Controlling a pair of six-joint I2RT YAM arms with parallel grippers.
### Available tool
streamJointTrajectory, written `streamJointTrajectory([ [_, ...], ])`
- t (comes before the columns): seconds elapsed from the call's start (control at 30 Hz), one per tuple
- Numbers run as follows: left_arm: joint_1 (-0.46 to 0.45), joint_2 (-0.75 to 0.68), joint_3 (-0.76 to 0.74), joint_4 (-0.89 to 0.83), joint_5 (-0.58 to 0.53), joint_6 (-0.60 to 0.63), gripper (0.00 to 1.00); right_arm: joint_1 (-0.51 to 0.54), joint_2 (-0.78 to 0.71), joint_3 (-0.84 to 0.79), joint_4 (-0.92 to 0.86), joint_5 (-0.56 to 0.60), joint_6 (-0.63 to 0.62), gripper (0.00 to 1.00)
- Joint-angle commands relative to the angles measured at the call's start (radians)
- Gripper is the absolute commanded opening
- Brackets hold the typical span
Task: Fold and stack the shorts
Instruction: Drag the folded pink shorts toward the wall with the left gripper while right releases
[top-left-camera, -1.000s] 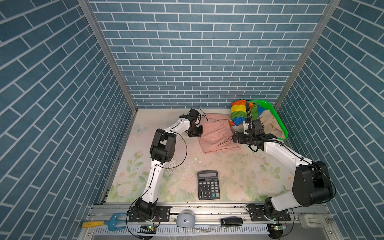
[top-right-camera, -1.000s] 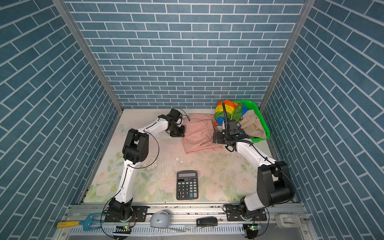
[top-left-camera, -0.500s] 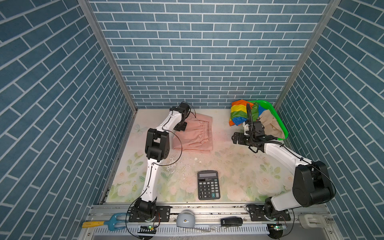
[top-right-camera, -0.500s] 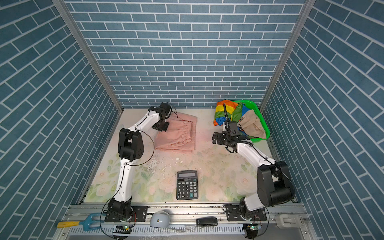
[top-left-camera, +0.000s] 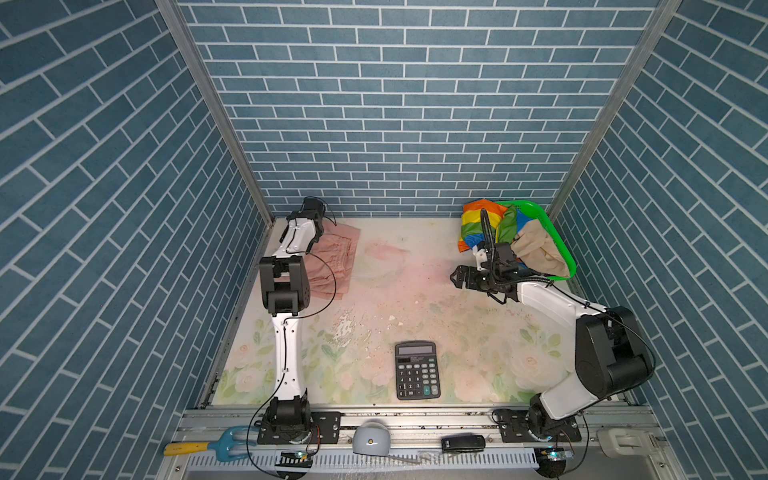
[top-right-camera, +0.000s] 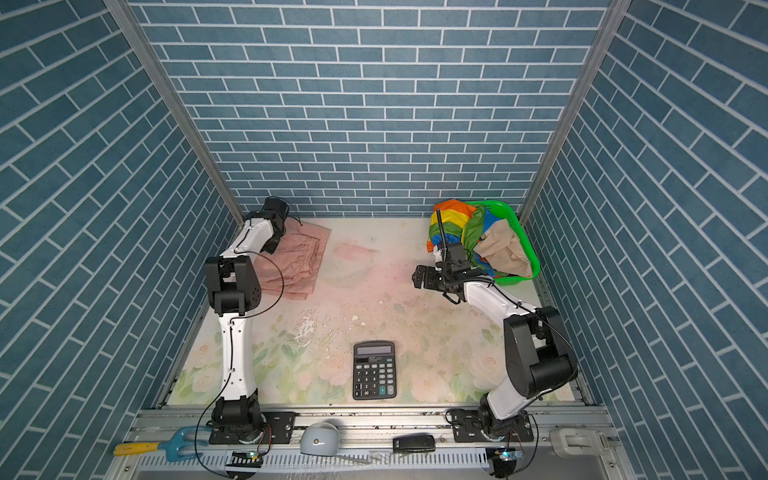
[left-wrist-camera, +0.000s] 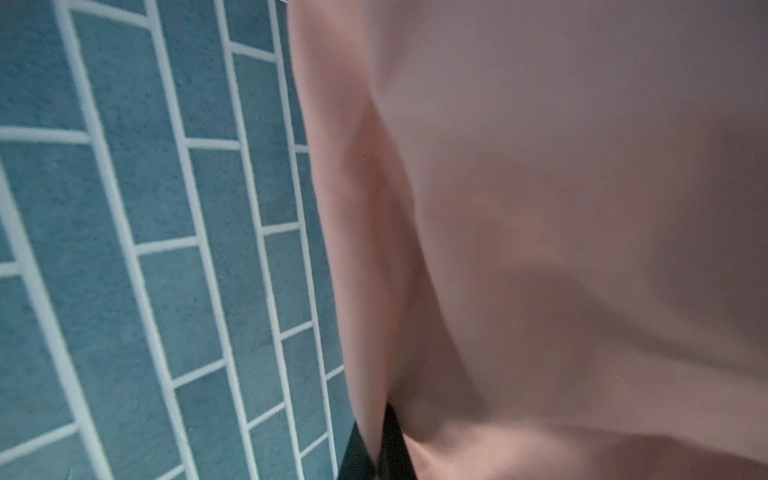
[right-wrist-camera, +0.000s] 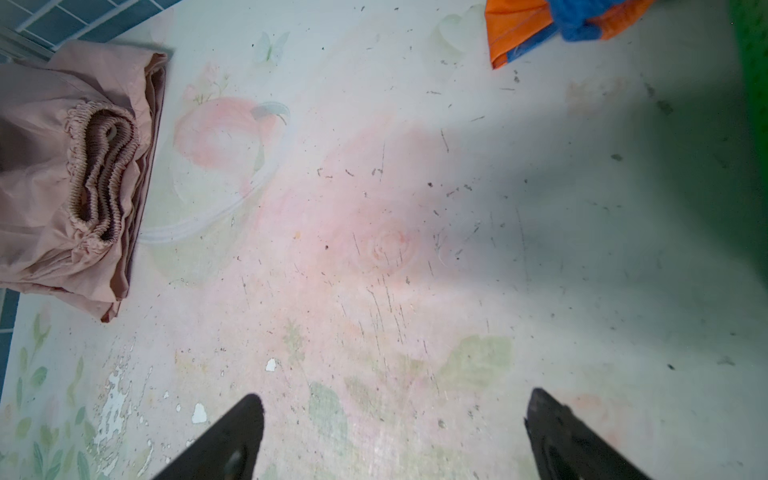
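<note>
Pink shorts (top-left-camera: 336, 257): folded, far left of counter (top-left-camera: 415, 291), edge pinched in clenched left claw (left-wrist-camera: 380, 453); risk: fold dragged open if arm withdraws unreleased. Right claw (right-wrist-camera: 395, 397): spread, empty. Rainbow shorts (top-left-camera: 473, 222), beige shorts (top-left-camera: 536, 249): in basket (top-left-camera: 524, 203), far right

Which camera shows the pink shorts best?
The right wrist view: the pink shorts show sharp, with gathered waist and folded layers. Both top views show them small, partly behind the left arm. The left wrist view shows only blurred pink cloth.
</note>
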Motion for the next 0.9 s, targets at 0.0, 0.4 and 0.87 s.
streamJointTrajectory([
  [0.0, -0.011, 0.062, 0.072, 0.056, -0.031, 0.066, 0.0, 0.006, 0.04, 0.047, 0.013, -0.037, 0.016, 0.99],
  [0.4, 0.071, 0.129, 0.144, 0.002, -0.008, 0.002, 0.0, 0.006, 0.098, 0.113, 0.009, -0.052, 0.021, 0.99],
  [0.87, 0.129, 0.028, 0.042, 0.179, -0.057, 0.118, 0.0, 0.014, 0.078, 0.095, -0.006, -0.094, 0.041, 0.99],
])
